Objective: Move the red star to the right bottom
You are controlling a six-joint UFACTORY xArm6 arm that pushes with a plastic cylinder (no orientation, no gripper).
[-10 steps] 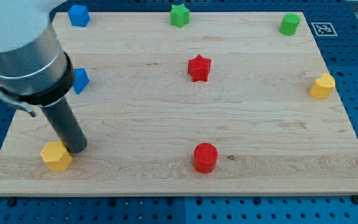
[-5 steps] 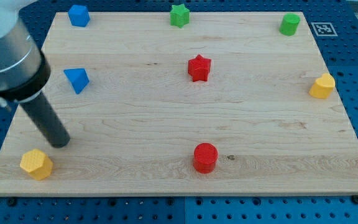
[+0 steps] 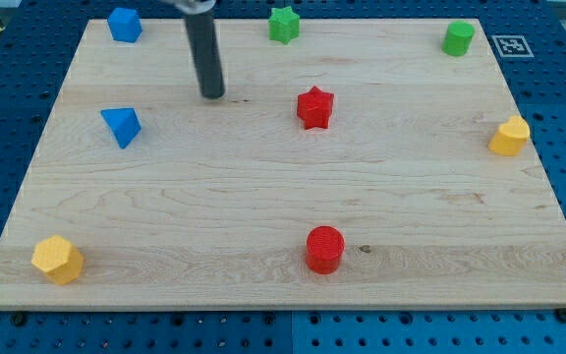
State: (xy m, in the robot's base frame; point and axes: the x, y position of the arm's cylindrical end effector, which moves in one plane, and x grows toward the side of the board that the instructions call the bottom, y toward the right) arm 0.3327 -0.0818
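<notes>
Camera view shows one wooden board [image 3: 165,197] with eight blocks and the rod. There are no jaws on this rig, so no jaw state applies; the rod ends in my tip [image 3: 212,95], which stands on bare wood and touches nothing.

Layout, from the view's left to its right, placed from my tip:
- Yellow block [image 3: 57,259]: far left and well below.
- Blue triangle [image 3: 122,126]: left and slightly below, apart.
- Blue block [image 3: 124,24]: left and above, at the board's top edge.
- Green star [image 3: 283,24]: right and above.
- Red star [image 3: 314,107]: right and slightly below, near but with a clear gap of wood between.
- Red cylinder [image 3: 324,249]: right and well below.
- Green cylinder [image 3: 458,38]: far right and above.
- Yellow block at right [image 3: 509,136]: far right, near the board's right edge.

Step in hand, as judged: approach to the red star. The goal corner lies right of and below the star, so contact belongs on the star's upper-left side.

Procedure:
1. Bring my tip to the star's upper-left face.
2. Push diagonally toward the view's bottom right, keeping the line of push through the star's middle; off-centre contact is likely to spin it aside.
3. Keep the path right of the red cylinder and below the yellow block at right.
</notes>
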